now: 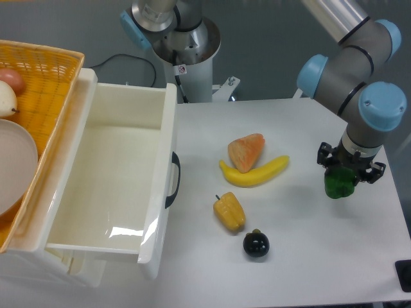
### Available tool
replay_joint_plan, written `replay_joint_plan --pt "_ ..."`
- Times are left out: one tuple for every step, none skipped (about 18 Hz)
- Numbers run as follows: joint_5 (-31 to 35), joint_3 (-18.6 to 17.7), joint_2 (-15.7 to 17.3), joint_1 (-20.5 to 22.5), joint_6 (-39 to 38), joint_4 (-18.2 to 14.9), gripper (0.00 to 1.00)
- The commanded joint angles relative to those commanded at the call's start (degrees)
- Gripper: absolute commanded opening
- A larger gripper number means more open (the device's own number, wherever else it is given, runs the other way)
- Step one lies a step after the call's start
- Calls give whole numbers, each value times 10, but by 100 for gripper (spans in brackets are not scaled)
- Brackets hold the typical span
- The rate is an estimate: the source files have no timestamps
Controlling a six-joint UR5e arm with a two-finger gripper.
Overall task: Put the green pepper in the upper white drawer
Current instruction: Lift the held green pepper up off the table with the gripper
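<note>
You have one tool, closed around one green pepper at the right side of the bench; the pepper hangs from the tool's fingers, clear of the bench.

One white drawer, pulled open, sits far to the tool's left, its black handle facing the tool.

Between tool and drawer you have, one each:
- banana
- orange wedge of fruit, touching the banana
- yellow pepper
- small dark round fruit, just beside the yellow pepper

Beyond the drawer: one orange woven basket.
</note>
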Motion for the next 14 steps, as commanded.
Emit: replay_joint_plan --pt "0 0 -1 0 -2 1 29" --pt "0 -3 -1 -1 -3 2 29" --pt "0 -4 -2 -2 -4 3 29" --pt "-1 -4 -1 -2 -9 3 29" --pt "-4 -4 1 -2 -17 4 29" --pt "-14 -4 3 -1 -26 4 29" --pt "-26 -3 7 -1 -44 4 29" --pt "-30 -2 13 -2 -67 5 29" --pt "-33 -1 21 -2 -82 5 29" --pt "-46 -1 28 -2 -89 5 29" --pt "-60 -1 39 -1 -91 4 29" --pt "-70 -3 51 0 -99 2 29" --pt "-76 -5 61 0 -116 0 29" --pt "-83 -9 74 -1 -134 -3 29"
